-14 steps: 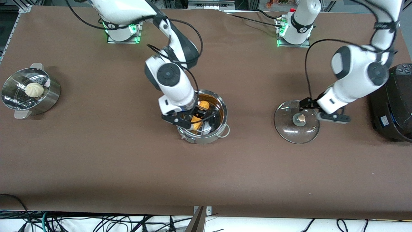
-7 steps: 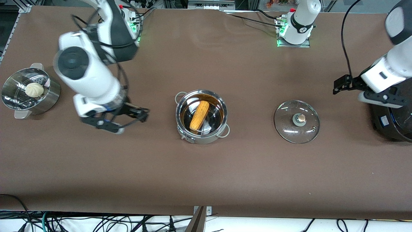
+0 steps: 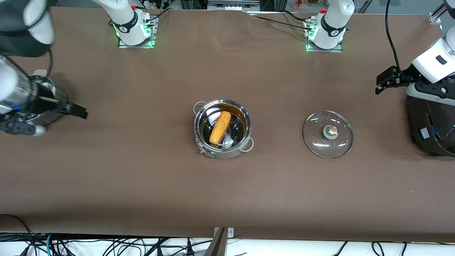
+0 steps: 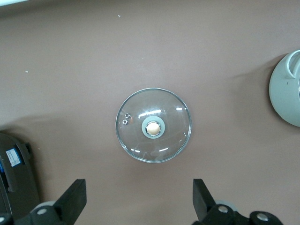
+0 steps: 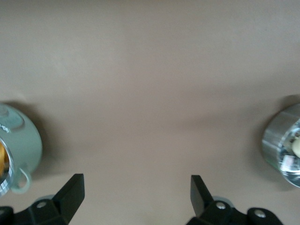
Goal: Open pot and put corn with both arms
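The steel pot (image 3: 245,117) stands uncovered mid-table with the yellow-orange corn (image 3: 220,127) lying slantwise inside it. Its glass lid (image 3: 320,142) with a tan knob lies flat on the table toward the left arm's end. My left gripper (image 3: 400,86) is open and empty, up in the air by the black cooker; its wrist view shows the lid (image 4: 136,140) between the spread fingers of the gripper (image 4: 136,204). My right gripper (image 3: 46,120) is open and empty over the steamer basket; its wrist view (image 5: 136,197) shows the pot's wall (image 5: 23,145).
The steamer basket (image 3: 58,94) sits at the right arm's end, mostly covered by the right gripper; its bun shows in the right wrist view (image 5: 296,147). The big black cooker (image 3: 432,124) stands at the left arm's end, beside the lid.
The right gripper let go of the corn in the pot and swung away to over the steamer basket. The left gripper rose from the lid and drew back toward the cooker.
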